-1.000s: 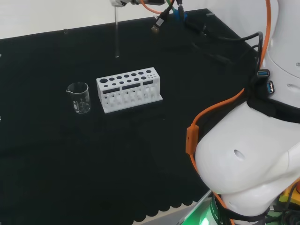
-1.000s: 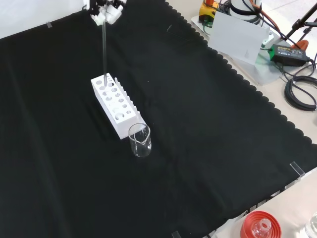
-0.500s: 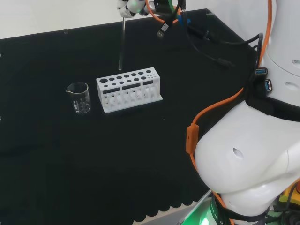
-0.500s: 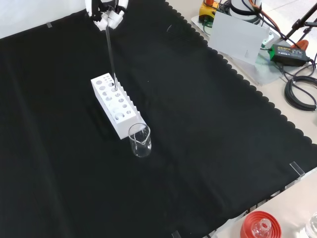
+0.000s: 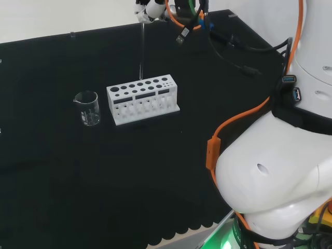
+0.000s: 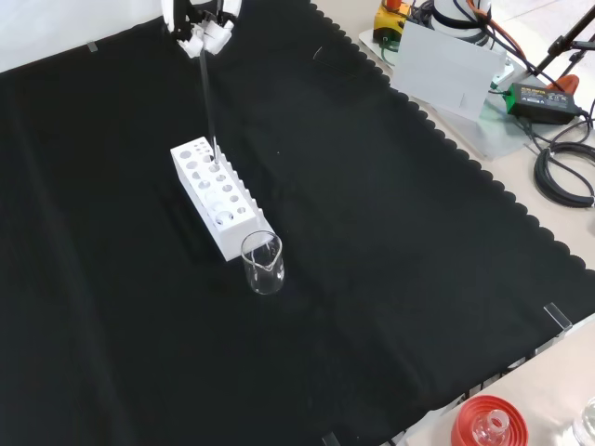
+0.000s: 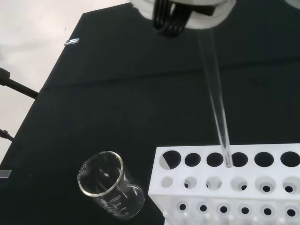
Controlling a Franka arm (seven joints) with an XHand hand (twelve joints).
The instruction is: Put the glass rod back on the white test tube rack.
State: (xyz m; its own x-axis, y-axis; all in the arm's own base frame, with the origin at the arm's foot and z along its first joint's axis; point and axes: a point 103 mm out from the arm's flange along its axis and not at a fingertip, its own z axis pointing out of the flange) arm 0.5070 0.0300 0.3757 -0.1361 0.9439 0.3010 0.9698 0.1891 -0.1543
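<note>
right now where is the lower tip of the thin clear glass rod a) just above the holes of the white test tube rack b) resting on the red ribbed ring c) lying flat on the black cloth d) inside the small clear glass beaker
a: the hand holds the glass rod upright, and its tip hangs at a hole in the back row of the white test tube rack, apart from the beaker.

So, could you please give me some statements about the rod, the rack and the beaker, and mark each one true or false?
1. The hand holds the glass rod nearly upright. True.
2. The rod lies flat on the black cloth. False: it hangs above the white test tube rack.
3. The beaker stands beside one end of the rack. True.
4. The beaker is lying on its side. False: it stands upright.
5. The rod's lower tip is at the rack's top. True.
</note>
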